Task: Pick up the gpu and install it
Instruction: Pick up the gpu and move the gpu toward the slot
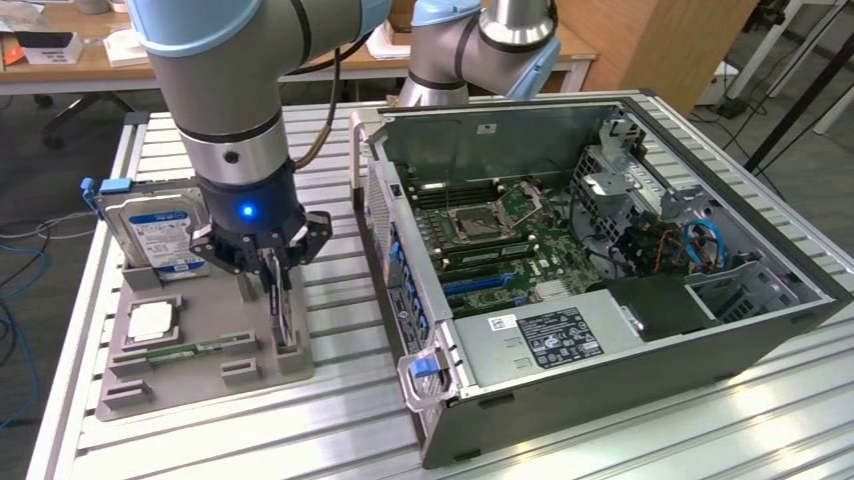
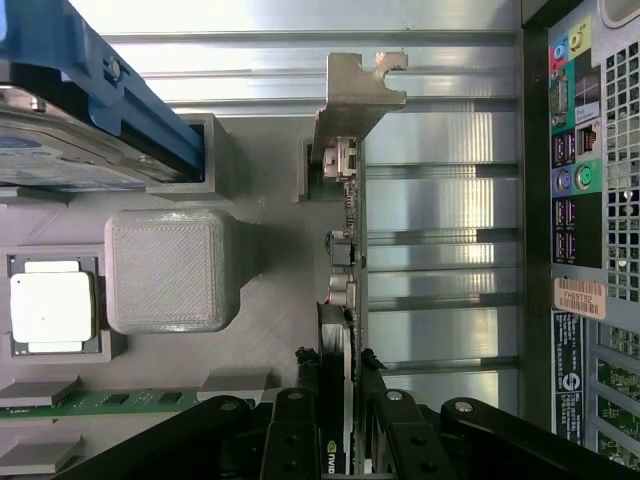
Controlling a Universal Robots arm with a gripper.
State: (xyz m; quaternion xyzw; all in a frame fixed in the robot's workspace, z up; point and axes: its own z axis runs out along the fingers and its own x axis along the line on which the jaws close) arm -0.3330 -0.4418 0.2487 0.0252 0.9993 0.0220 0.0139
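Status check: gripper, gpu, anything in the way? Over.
Gripper opening around gpu. It stands on edge in grey holder. Hard drive nearby, not touching.

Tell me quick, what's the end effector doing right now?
End effector: opening around the thin dark green circuit card with grey metal bracket.

Surface (image 1: 601,440): carries the tray (image 1: 200,385) on the exterior view's left and the computer case (image 1: 587,405) on its right, with a gap between them.
Tray: the hard drive (image 1: 154,235) stands on edge at the far end; the processor (image 1: 150,320) lies in a recess nearer the camera; the memory stick (image 1: 187,353) stands on edge in front of the processor.
Gpu (image 1: 280,310): stands on edge in a slot along the tray's side nearest the case.
Tool (image 1: 274,262): directly above the gpu, with one of its fingers (image 2: 295,425) beside each face of the card.
Case: lies on its side, open upward, with the motherboard (image 1: 494,235) flat inside.
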